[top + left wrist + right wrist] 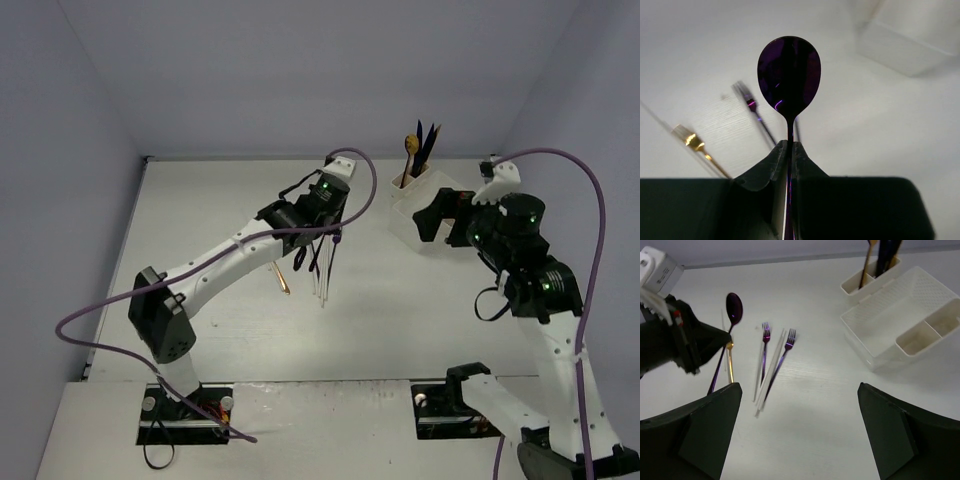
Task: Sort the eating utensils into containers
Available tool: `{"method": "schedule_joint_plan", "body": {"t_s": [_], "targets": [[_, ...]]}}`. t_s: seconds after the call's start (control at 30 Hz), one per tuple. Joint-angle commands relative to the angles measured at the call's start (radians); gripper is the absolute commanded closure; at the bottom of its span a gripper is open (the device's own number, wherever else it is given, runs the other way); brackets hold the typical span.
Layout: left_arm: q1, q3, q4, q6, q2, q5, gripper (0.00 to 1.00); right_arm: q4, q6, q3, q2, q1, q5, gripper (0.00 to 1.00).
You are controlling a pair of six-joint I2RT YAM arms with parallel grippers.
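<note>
**Up off the table: a purple spoon in the left arm's grip**

Right now the dark purple metal spoon (789,75) stands upright above the white table (820,405), its handle clamped between the black fingers of the left gripper (789,150). Below it lie two purple forks (765,340), a gold fork (690,141) and some clear white plastic utensils (771,365), side by side. Further right sits the white plastic organizer (890,325); its tray looks bare, while a square corner cup (860,285) holds a gold spoon (409,150) and dark handles (428,140). The right gripper (797,387) hangs near the tray, jaws spread wide, holding nothing.
</note>
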Motion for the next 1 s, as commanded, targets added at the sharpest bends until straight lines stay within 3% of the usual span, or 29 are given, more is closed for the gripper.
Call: {"method": "schedule_joint_plan", "body": {"t_s": [0.0, 0.4, 0.83, 0.97], "targets": [[-0.058, -0.049, 0.204, 0.108, -0.139, 0.174, 1.0, 0.083, -0.02, 0.1, 0.114, 0.013, -0.202, 0.04], [-0.141, -0.006, 0.264, 0.184, -0.205, 0.321, 1.0, 0.208, 0.033, 0.149, 0.276, 0.043, -0.319, 0.12], [-0.153, -0.028, 0.305, 0.209, -0.236, 0.336, 1.0, 0.281, 0.059, 0.091, 0.33, 0.08, -0.322, 0.42], [-0.153, -0.041, 0.32, 0.21, -0.246, 0.338, 1.0, 0.282, 0.058, 0.062, 0.322, 0.082, -0.315, 0.55]]}}
